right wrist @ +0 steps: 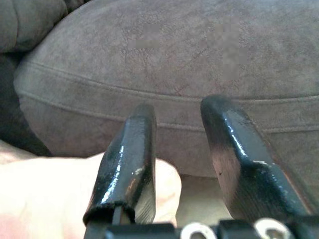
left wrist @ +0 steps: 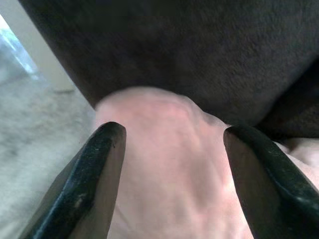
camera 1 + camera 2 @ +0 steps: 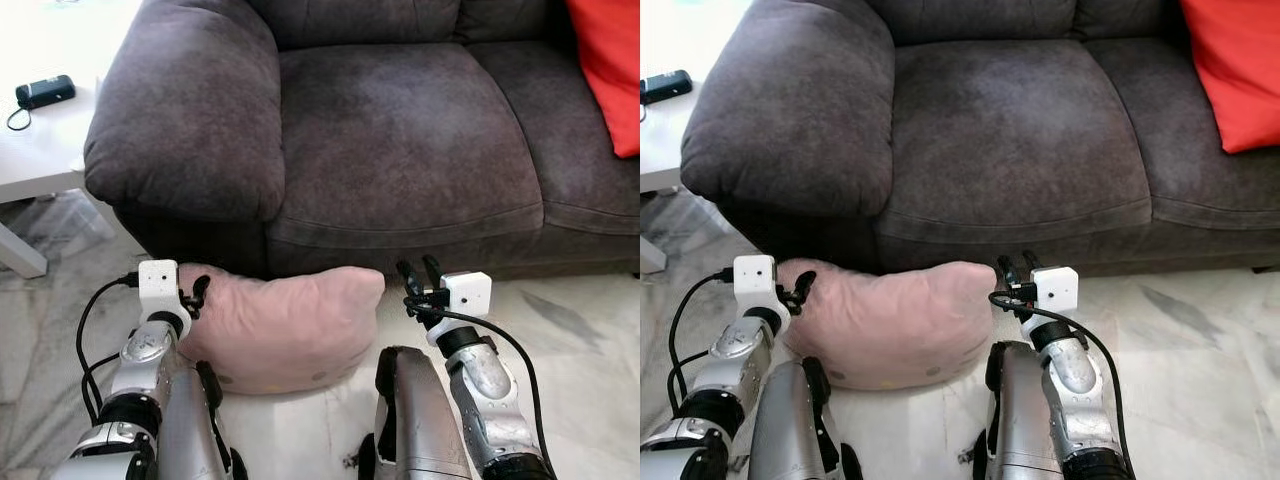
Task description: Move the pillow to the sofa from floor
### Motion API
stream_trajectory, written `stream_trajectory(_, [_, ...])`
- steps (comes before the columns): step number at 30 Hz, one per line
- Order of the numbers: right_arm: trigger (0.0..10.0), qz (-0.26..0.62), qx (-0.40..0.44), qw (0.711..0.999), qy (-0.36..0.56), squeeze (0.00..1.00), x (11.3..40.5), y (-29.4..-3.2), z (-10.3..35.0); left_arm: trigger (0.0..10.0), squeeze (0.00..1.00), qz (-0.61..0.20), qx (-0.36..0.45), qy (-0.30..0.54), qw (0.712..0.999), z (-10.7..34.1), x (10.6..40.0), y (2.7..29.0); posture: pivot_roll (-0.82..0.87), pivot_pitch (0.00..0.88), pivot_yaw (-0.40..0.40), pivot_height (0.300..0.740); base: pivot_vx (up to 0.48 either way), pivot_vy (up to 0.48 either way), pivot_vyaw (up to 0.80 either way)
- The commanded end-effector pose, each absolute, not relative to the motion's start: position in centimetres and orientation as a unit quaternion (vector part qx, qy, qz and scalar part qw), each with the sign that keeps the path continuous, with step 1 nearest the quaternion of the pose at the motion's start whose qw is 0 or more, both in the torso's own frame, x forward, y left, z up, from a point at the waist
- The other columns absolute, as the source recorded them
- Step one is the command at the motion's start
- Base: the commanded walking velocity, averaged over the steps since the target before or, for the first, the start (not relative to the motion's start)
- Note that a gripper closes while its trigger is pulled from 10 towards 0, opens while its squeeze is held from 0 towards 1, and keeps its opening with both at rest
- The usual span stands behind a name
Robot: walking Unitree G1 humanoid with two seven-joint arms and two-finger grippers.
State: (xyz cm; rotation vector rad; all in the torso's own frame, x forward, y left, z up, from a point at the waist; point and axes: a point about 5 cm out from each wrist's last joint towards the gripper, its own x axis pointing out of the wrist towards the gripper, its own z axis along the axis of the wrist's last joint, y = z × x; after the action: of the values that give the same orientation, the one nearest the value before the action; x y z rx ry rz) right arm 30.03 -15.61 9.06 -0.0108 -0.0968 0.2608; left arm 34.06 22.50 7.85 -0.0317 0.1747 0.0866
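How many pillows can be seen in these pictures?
2: a pink pillow on the floor against the sofa, between both grippers, and a red pillow on the sofa seat at the picture's edge.

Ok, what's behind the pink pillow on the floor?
Behind the pink pillow rises the dark grey sofa front, beneath its armrest and seat cushion. The sofa's base there is covered by the pillow.

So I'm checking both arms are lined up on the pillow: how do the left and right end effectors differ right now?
The left end effector is spread wide with the pink pillow bulging between its fingers; the right end effector has a narrower gap holding nothing. The left sits at the pillow's left end below the sofa armrest; the right sits at its right corner, facing the seat cushion's front. Both are open and low by the floor.
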Motion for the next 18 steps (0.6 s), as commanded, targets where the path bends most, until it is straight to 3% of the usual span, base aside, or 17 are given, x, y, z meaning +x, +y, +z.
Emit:
stream_trajectory(1, [10.0,0.135,-0.005,0.990,-0.043,0.00,29.7,-15.7,9.1,10.0,1.00,0.057,-0.027,0.102,0.993,7.3,33.7,23.1,-0.02,0.299,-0.085,0.469,0.000,0.000,0.00])
stream_trajectory(18, [10.0,0.141,-0.016,0.989,-0.032,0.00,28.8,-16.8,9.6,10.0,1.00,0.094,-0.054,0.107,0.988,8.1,34.4,24.2,-0.05,0.345,-0.118,0.469,0.000,0.000,0.00])
